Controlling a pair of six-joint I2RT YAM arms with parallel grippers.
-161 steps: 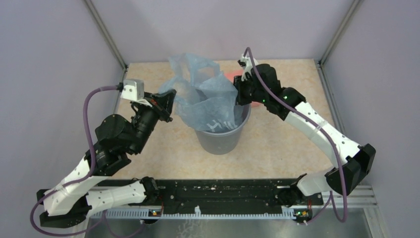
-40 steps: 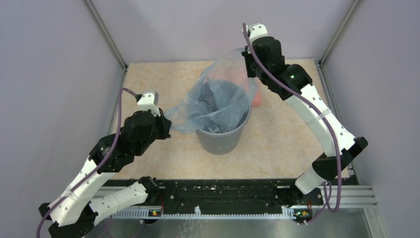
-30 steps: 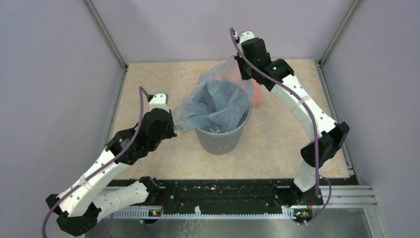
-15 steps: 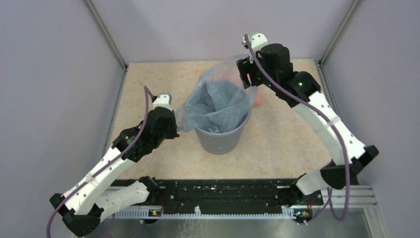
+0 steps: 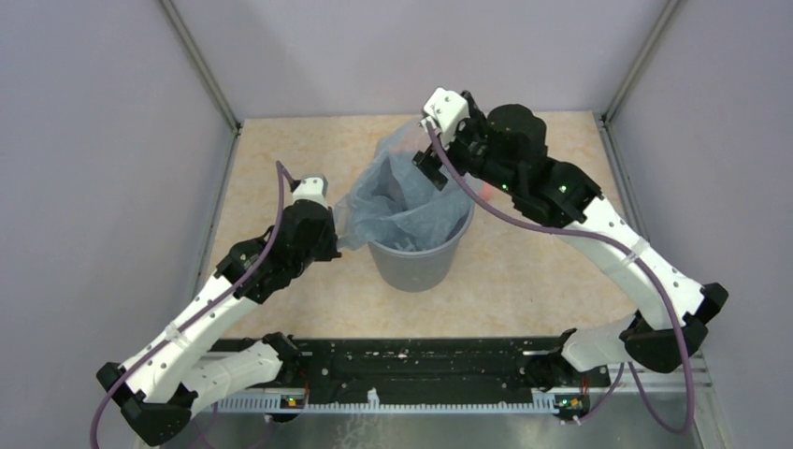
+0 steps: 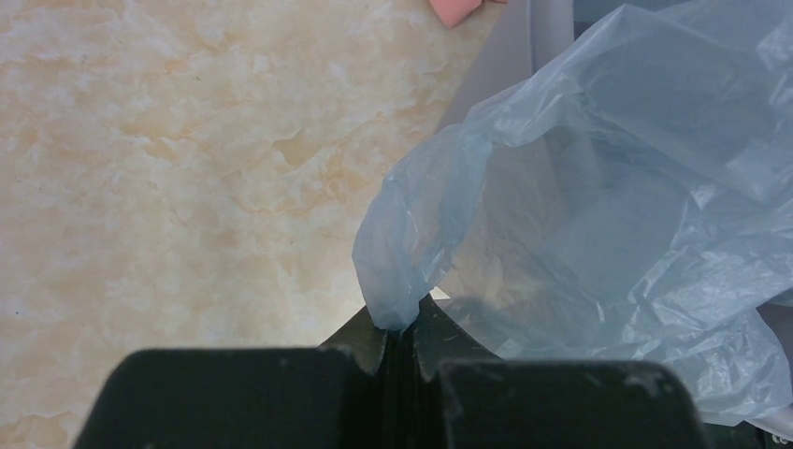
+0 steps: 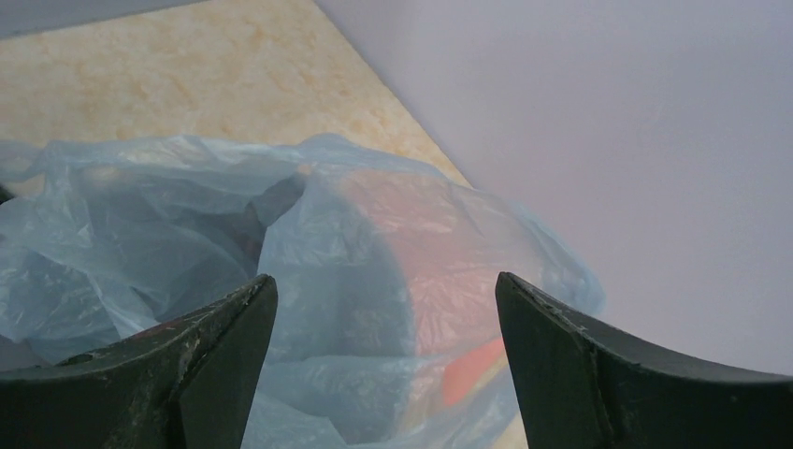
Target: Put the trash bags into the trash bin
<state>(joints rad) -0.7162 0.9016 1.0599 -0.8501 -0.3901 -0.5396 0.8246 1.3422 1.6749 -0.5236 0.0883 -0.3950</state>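
Note:
The pale-blue translucent trash bag [image 5: 402, 201] is stuffed into the grey round trash bin [image 5: 416, 264] and billows above its rim. My left gripper [image 5: 333, 227] is to the left of the bin, shut on a bunched corner of the bag [image 6: 411, 271] at its fingertips [image 6: 400, 329]. Over the bag's far rim my right gripper [image 5: 433, 170] hangs open. In the right wrist view the bag [image 7: 309, 271] lies below and between the spread right gripper [image 7: 385, 281], with no contact visible.
A salmon-pink folded piece [image 5: 488, 190] lies on the table just behind and to the right of the bin, seen through the bag film [image 7: 439, 243] and at the frame top [image 6: 458, 7]. The enclosure's back wall [image 7: 608, 140] stands close behind.
My right gripper has opened and let go of the bag's far edge, and that wrist has turned over the bin. The left gripper has kept its hold and moved well down.

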